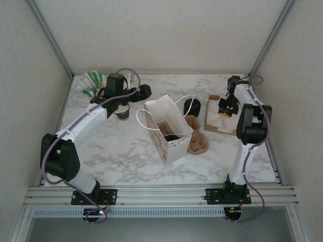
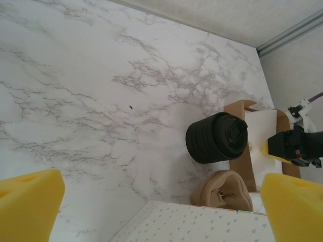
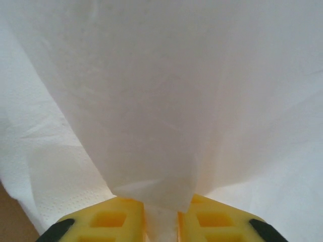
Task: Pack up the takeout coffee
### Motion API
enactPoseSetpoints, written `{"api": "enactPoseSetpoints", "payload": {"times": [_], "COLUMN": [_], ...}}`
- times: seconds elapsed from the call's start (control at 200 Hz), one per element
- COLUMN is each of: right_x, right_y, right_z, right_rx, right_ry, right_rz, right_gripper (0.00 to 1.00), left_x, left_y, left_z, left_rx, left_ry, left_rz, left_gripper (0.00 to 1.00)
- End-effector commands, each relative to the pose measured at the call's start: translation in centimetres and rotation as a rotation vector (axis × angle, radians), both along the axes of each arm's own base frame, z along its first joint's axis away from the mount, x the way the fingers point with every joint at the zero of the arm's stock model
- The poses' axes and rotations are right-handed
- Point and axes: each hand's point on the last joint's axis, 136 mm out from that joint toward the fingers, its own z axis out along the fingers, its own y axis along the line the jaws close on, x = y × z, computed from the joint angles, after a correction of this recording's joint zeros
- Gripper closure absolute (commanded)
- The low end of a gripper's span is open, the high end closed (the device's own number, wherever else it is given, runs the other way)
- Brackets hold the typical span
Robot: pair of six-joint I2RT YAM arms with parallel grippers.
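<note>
At the far left corner of the marble table [image 1: 116, 151] we saw a bunch of green and white sticks [image 1: 91, 83]. Beside them, the left gripper [image 1: 121, 107] hung above a cream-rimmed paper cup [image 1: 122, 115]. Its yellow pads [image 2: 30, 201] stood spread wide apart with nothing between them. At mid-table stood the white paper bag [image 1: 175, 149], upright with its mouth open. The takeout coffee [image 1: 172, 137] showed as a black disc down inside it, next to a brown insert. Just behind the bag's right side a black cylinder [image 1: 192, 106] stood on the table, apart from the bag. In front of it lay a tan cup carrier, close against the bag's right wall. Further right sat a brown tray [image 1: 214, 126] of white napkins [image 1: 224, 121]. The right gripper [image 1: 225, 109] was down on that pile, its pads [image 3: 121, 222] pinched together on a fold of one napkin [image 3: 151, 101].
</note>
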Motion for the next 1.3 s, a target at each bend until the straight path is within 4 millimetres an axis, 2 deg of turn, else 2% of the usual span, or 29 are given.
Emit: {"api": "enactPoseSetpoints", "payload": {"times": [0.0,0.105,0.25,0.421,0.601,0.866,1.066,1.187,1.297], "right_x": [-0.2,-0.4,-0.5,-0.5,-1.1,-3.9,-8.3,-11.3,-13.7], "right_y": [-0.2,-0.5,-0.6,-0.6,0.3,4.8,9.2,12.0,14.4], "right_z": [2.2,3.6,6.3,10.4,15.8,27.3,36.0,39.9,42.6], "right_rx": [-0.017,-0.030,-0.046,-0.050,-0.030,0.073,0.221,0.340,0.475], "right_ry": [-0.047,-0.084,-0.175,-0.321,-0.495,-0.837,-1.094,-1.208,-1.259], "right_rz": [-0.014,-0.024,-0.038,-0.048,-0.033,0.101,0.260,0.368,0.467], "right_gripper": [0.81,0.86,1.00,1.00,1.00,1.00,1.00,1.00,1.00], "left_x": [0.2,0.0,-0.5,-1.0,-2.0,-4.5,-6.8,-8.1,-9.3], "left_y": [-0.3,-0.2,-0.2,-0.1,0.1,0.5,1.0,1.3,1.5], "left_z": [1.6,2.5,3.8,5.3,7.4,11.6,14.1,15.4,16.6], "left_rx": [0.000,-0.007,-0.014,-0.022,-0.033,-0.059,-0.090,-0.110,-0.127], "left_ry": [-0.045,-0.074,-0.119,-0.172,-0.243,-0.388,-0.485,-0.534,-0.577], "left_rz": [0.000,0.002,0.003,0.011,0.021,0.029,0.028,0.027,0.023], "left_gripper": [0.00,0.00,0.00,0.00,0.00,0.00,0.00,0.01,0.00]}}
